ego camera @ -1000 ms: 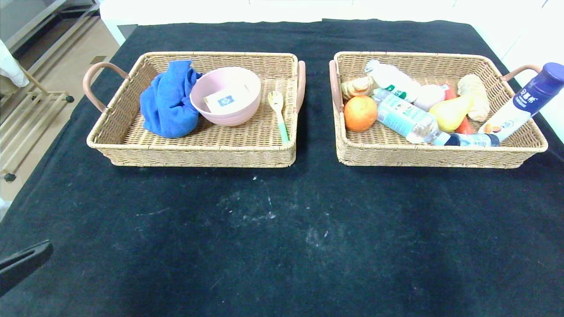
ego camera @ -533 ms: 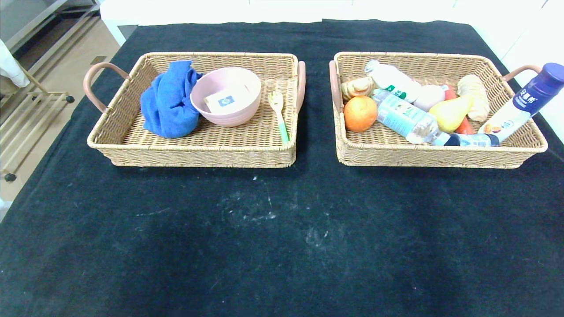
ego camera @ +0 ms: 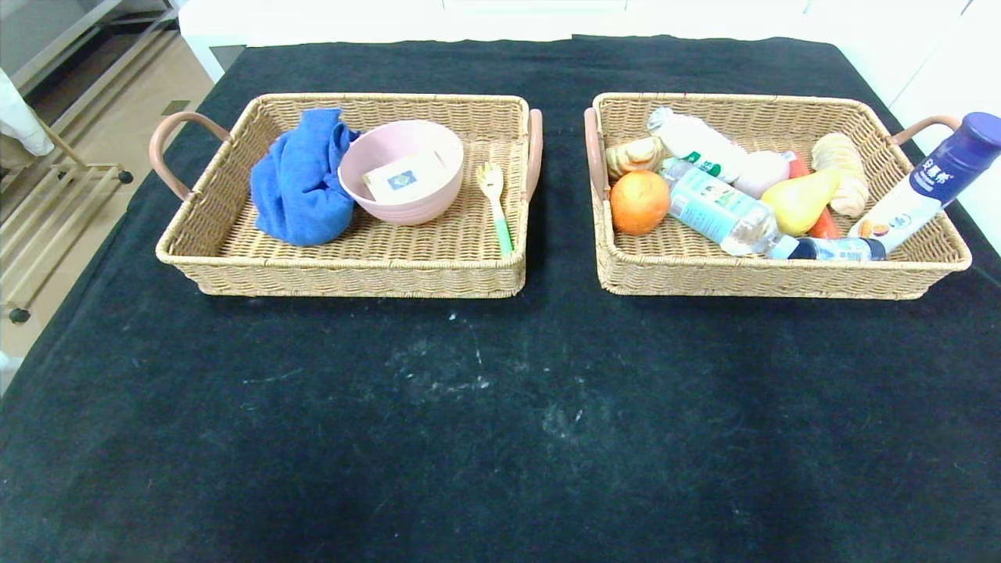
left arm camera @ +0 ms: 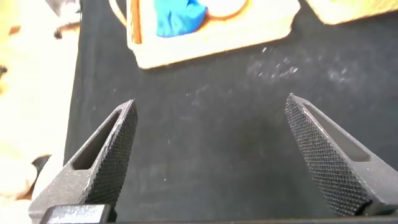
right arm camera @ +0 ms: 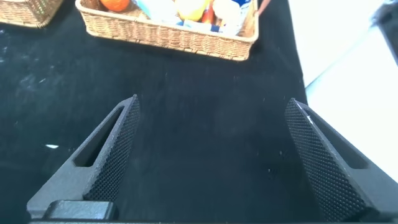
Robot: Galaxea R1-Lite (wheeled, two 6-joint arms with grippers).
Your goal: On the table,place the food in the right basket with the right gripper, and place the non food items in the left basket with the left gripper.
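The right basket holds the food: a clear water bottle, a white bottle with dark-blue cap, a small white green-labelled bottle, a yellow pear, an orange and bread. The left basket holds a blue cloth, a pink bowl and a fork. Neither gripper shows in the head view. My left gripper is open and empty over bare black cloth near the table's left edge. My right gripper is open and empty over bare cloth, short of the right basket.
The black-clothed table spreads in front of both baskets. A metal rack stands on the floor off the table's left side. A white surface borders the table's right edge.
The left arm's dark tip, seen at the head view's lower left one second ago, has drawn back out of that view. The baskets and their contents have not moved.
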